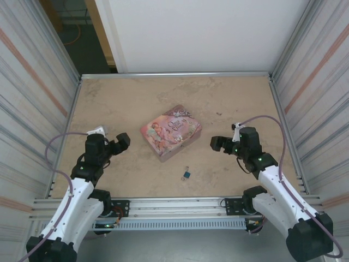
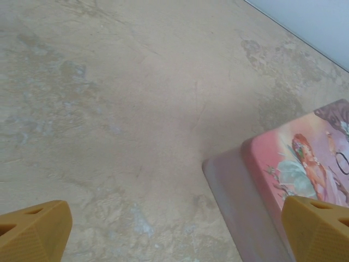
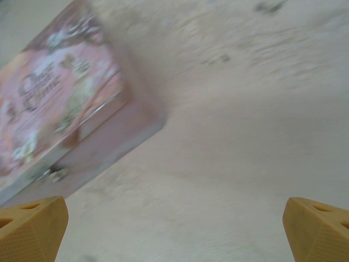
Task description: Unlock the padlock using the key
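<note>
Top external view is showing the padlock (image 1: 186, 174) lying flat and loose on the surface (image 1: 136, 98), just on the arms' side of the pink tin (image 1: 170, 131), near its closest corner and not touching it. A pale metal bit (image 1: 187, 170) is sticking out of the padlock toward the tin; too small to tell whether that is shackle or key. Left hand (image 1: 121, 143) is hanging left of the tin and right hand (image 1: 218, 144) right of it, both well apart from the padlock. Wrist views are showing each pair of fingertips (image 2: 32, 232) spread wide with nothing between, so both hands are standing open and empty. I'm reading this as a ready pose flanking the work area, no grasp started. Right wrist camera is catching the tin's side wall and latch (image 3: 52, 174), blurred. The tin is sitting between the hands, so any reach for the padlock is having to come down on the tin's near side. A lock that tiny and flat is likely making the pinch fiddly.
</note>
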